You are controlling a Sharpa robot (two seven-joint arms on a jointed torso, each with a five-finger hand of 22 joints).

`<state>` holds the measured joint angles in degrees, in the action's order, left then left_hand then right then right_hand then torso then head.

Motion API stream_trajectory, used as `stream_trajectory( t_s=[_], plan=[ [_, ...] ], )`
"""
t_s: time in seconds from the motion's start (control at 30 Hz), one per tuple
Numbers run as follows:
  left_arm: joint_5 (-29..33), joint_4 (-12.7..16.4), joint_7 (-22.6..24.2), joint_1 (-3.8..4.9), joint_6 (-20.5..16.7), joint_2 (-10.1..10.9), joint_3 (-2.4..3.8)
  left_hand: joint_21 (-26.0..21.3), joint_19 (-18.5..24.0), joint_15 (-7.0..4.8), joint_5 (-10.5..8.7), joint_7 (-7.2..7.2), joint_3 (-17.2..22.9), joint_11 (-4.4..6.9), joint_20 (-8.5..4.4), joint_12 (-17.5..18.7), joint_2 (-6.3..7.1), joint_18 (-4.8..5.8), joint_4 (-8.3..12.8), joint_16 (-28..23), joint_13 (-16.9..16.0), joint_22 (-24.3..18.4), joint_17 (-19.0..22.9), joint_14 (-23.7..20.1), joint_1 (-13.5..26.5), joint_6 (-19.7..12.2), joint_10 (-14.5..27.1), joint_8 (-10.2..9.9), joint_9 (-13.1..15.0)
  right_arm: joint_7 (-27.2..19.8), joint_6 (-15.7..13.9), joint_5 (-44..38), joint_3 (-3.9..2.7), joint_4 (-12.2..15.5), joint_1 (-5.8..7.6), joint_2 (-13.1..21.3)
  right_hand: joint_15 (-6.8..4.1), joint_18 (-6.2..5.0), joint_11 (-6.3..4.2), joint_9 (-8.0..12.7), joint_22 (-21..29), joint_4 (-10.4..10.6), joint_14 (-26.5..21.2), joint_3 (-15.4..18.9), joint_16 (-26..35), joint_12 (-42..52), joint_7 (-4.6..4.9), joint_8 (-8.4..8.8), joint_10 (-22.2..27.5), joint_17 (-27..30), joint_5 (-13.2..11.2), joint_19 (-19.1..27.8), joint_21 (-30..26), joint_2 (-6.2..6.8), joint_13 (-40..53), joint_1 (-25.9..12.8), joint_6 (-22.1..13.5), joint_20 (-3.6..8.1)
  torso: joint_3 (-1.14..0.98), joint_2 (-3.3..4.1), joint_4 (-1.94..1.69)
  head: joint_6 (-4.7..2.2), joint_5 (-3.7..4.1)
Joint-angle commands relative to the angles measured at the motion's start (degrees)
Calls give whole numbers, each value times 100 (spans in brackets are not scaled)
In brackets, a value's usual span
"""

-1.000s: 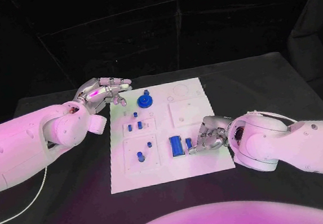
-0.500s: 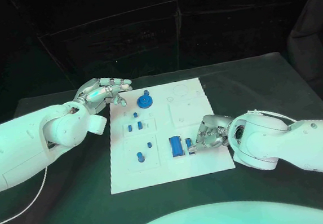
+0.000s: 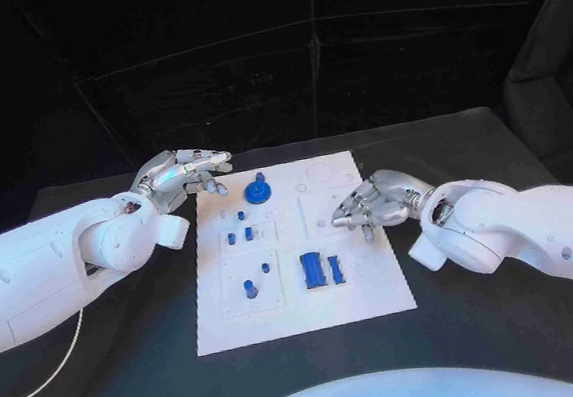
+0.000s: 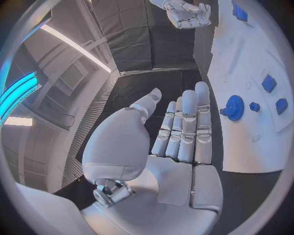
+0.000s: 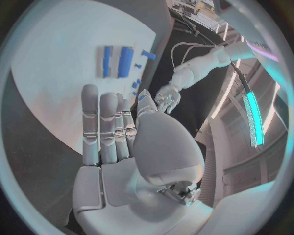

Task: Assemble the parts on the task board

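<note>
On the black worktop [image 3: 110,387], the task board [image 3: 303,307] is lying flat, carrying blue parts [image 3: 320,269]. The right hand [image 3: 369,203] is hovering empty over the board's right side, fingers loosely apart. Farther off, the left hand [image 3: 184,173] is hanging empty beside the blue gear [image 3: 259,194].

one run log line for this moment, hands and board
left hand: open, beside task board far corner | right hand: open, over board right edge | blue gear: on board | held: nothing
</note>
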<state>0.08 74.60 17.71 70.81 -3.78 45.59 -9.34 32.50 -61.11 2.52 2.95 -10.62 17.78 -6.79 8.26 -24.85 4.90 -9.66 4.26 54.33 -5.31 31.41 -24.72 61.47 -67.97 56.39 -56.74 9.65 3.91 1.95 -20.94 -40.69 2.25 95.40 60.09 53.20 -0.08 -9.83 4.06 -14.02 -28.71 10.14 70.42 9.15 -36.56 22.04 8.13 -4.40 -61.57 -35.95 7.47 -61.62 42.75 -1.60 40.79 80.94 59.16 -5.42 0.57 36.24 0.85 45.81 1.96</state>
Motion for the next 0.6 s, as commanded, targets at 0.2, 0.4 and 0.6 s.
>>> stream_trajectory(
  t_s=[0.2,0.4,0.6],
  plan=[
    [656,-344,559,-67,-77,-207,-6,-1360,519,185,8,55,-386,-6,226,729,-322,-105,-179,-2452,176,-1045,1104,-283,-296,142,-365,-48,-15,-2319,26,2868,-7,-1246,178,-490,529,-56,326,348,1590,-413,-858,96,2506,-1484,204,69,-65,1756,-62,501,-2317,-138,-2138,303,-304,-615,65,-267,62,-289,-7],
    [945,-724,702,-120,-326,-457,-7,-2141,1130,444,10,21,-571,-147,511,1389,-384,-60,-236,-3641,177,-1642,1564,-541,-408,72,-408,-310,-21,-2647,351,3206,-13,-2346,208,-1107,661,-74,450,725,2191,-812,-680,205,3240,-1840,286,82,-52,2668,-194,210,-3124,-267,-3188,24,-477,-715,93,-401,119,-579,-66],
    [1090,-1053,777,-162,-660,-688,-5,-2301,1204,503,10,-10,-674,-194,600,1621,-427,-93,-229,-3992,176,-1823,1728,-505,-490,59,-401,-420,-19,-2785,667,3413,-19,-3084,214,-1582,673,-79,465,832,2327,-966,-586,220,3295,-1827,302,77,-39,2897,-251,78,-3296,-347,-3437,-95,-499,-726,71,-413,137,-692,-138]
  ],
)
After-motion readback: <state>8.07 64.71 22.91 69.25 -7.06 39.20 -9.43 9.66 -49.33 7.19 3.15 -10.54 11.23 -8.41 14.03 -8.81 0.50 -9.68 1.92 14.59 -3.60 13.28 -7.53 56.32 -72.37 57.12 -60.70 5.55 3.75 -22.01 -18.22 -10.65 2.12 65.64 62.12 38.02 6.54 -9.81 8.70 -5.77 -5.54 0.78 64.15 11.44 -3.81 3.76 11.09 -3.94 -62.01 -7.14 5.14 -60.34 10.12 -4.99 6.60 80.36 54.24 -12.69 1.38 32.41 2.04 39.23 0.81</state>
